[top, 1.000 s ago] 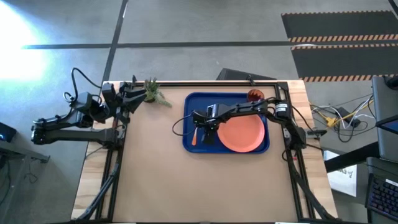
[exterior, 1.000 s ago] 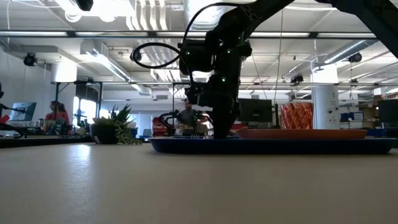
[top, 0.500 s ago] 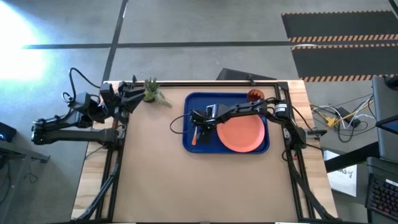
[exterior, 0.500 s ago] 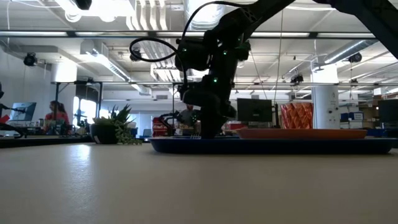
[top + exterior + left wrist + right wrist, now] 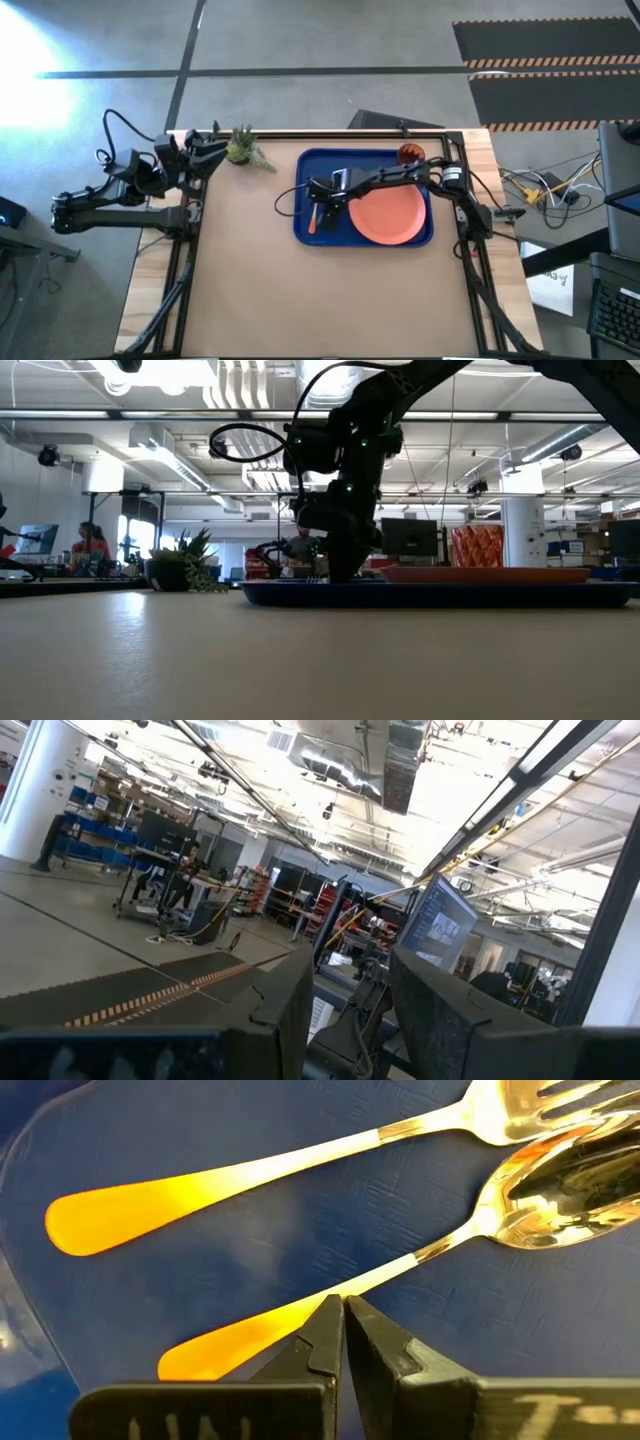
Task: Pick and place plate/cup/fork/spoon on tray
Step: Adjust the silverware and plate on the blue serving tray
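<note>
The right tool (image 5: 342, 1330) sits low over the left part of the blue tray (image 5: 310, 235), its fingers nearly shut just above the spoon (image 5: 400, 1275). The fork (image 5: 260, 1170) lies beside the spoon. The plate (image 5: 388, 215) fills the tray's right side, the cup (image 5: 410, 153) at its far corner. The left tool (image 5: 345, 1010) waits off the worktop, fingers a little apart.

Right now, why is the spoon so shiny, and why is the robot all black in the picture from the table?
Right wrist view: the spoon bowl mirrors bright lights beside the fork on the tray. Low view: glowing ceiling lights behind turn the right claw into a dark silhouette. High view: white glare washes out the floor's upper left corner.
</note>
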Action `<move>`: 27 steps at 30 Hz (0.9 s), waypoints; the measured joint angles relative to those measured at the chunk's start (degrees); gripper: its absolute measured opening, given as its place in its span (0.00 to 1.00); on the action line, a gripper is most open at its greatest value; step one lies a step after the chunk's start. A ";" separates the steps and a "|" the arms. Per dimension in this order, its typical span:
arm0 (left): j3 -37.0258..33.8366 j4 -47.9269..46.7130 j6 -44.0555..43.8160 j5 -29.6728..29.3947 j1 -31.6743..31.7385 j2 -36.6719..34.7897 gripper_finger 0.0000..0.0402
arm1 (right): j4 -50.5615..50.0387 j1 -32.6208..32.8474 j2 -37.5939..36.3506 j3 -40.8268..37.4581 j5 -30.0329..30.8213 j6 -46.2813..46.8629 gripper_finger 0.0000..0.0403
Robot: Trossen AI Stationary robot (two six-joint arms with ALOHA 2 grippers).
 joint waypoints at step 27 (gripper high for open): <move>0.02 -0.07 -0.07 0.02 -0.02 0.00 0.29 | 0.85 1.08 -1.03 1.77 2.93 1.00 0.02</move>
